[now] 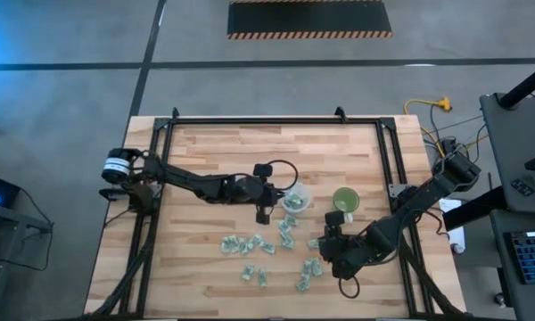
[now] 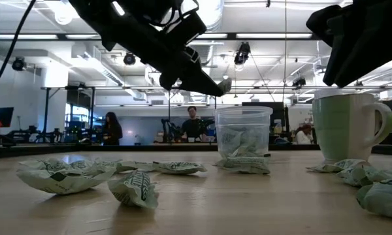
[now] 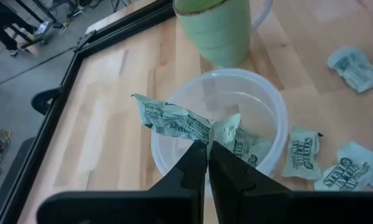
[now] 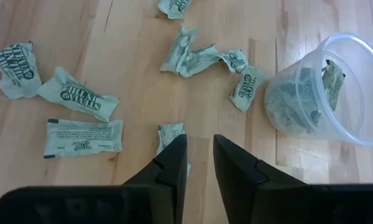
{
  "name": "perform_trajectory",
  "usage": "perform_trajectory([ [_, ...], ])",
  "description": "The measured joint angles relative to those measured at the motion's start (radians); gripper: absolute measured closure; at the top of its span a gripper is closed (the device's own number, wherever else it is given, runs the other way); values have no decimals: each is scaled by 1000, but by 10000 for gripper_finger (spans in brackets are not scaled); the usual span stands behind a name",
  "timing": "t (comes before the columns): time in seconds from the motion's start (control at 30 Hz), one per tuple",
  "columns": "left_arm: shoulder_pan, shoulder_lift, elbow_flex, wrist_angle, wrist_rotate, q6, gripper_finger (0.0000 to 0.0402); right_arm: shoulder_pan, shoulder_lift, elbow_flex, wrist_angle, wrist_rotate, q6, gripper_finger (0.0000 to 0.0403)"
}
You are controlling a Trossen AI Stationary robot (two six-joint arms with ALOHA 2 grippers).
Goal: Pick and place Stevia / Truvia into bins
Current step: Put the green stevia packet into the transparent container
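Left wrist view is showing my left gripper (image 3: 207,149) pinching one crumpled Stevia sachet (image 3: 171,118) between closed fingertips, hanging it right over the mouth of the clear cup (image 3: 270,106). A few sachets are already lying inside that cup, and the green cup (image 3: 217,28) is standing just beyond it, close beside it.

I am judging this as the drop step. To do it well, I am keeping the fingertips centred over the clear cup's opening, since the sachet is sticking out sideways toward the rim and could catch there (light paper tends to flutter). Lowering a little before parting the fingers would help, while staying clear of the cup's thin wall so that I am not tipping it.

My right gripper (image 4: 199,155) is hovering well above the table (image 1: 205,152) on the near side of the clear cup, fingers slightly parted and empty, with a loose sachet (image 4: 171,132) lying just ahead of the tips. More loose sachets (image 1: 250,245) are lying scattered in front of the clear cup, some touching one another, so plenty of the task is remaining. I am keeping the two arms well apart around the clear cup.
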Motion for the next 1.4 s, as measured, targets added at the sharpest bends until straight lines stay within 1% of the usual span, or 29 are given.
perform_trajectory([
  [0.13,1,0,0,25,15,0,402,0,0,0,1,4,0,332],
  [0.27,2,0,0,51,56,1,402,0,0,0,6,5,0,328],
  [0.43,2,12,0,131,63,0,402,0,0,0,14,5,-5,332],
  [0.57,2,20,0,143,63,3,399,0,0,0,19,5,-4,337],
  [0.7,2,32,6,140,63,4,370,0,0,0,19,5,-4,337],
  [0.87,2,40,10,147,61,3,314,0,0,0,20,5,-1,331],
  [0.93,1,37,10,146,59,2,294,1,0,0,19,1,27,329],
  [1.03,0,17,9,119,51,-7,272,0,-1,-8,21,-57,88,326],
  [1.13,-9,-20,10,29,47,-13,260,0,3,-31,32,-109,128,323],
  [1.27,-27,-75,7,-98,49,-82,258,0,23,-81,91,-153,146,324],
  [1.33,-37,-110,-3,-163,48,-120,257,0,37,-93,105,-159,146,325],
  [1.4,-48,-136,-10,-193,47,-157,257,-3,53,-95,105,-157,145,323],
])
